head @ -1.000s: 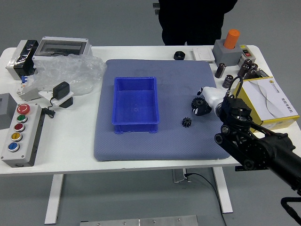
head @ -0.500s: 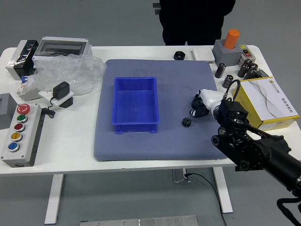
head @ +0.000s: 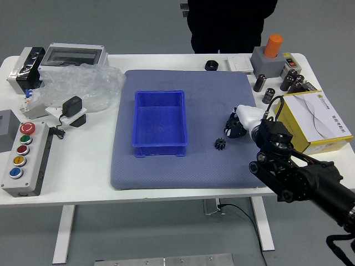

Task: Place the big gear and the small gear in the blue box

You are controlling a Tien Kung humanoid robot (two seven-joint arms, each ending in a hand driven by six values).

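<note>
Grey with coloured buttons, a control box (head: pixel 35 166) sits on the counter (head: pixel 83 160), left of the blue box (head: pixel 160 121). Just right of the blue box's near end lies the small gear (head: pixel 220 144) — on the blue mat (head: pixel 166 176). Farther right, the right hand (head: pixel 245 119) reaches low over the mat; whether it is open or gripping the big gear, I cannot tell.

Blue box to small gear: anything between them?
No, in the head view there's only a bare stretch of mat between the blue box and the small gear.
</note>
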